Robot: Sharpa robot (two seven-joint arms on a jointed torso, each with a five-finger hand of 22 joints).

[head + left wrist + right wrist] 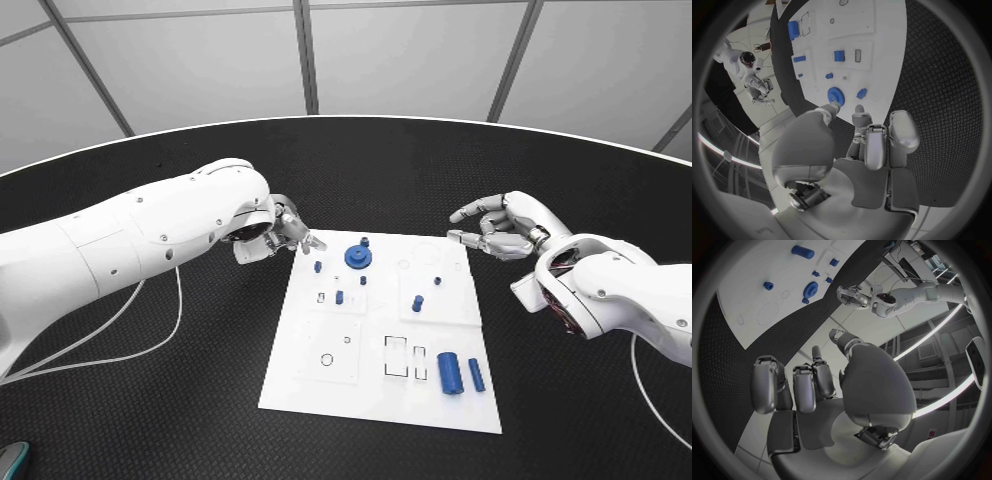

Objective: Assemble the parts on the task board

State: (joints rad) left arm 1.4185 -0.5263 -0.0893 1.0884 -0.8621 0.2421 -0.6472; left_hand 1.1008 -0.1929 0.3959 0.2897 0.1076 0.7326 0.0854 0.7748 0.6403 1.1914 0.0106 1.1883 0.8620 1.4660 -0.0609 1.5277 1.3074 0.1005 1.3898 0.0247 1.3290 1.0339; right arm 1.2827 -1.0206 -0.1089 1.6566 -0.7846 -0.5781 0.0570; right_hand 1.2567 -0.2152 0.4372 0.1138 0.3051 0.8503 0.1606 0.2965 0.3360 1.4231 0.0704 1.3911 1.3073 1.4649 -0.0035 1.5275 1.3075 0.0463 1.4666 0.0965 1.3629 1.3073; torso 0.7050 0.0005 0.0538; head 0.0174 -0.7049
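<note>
Holding nothing, both hands (283, 232) (493, 228), fingers apart; task board (361, 390) carries blue parts (356, 258).

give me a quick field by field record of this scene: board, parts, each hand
surface: black table
board: white task board, lying flat in the middle of the table
parts: blue gear-like disc near the board's far edge; small blue pegs mid-board; two blue cylinders lying side by side near the near right corner
left hand: at the board's far left corner, holds nothing, fingers apart
right hand: off the board's far right corner, above the table, holds nothing, fingers loosely curled and apart
</note>
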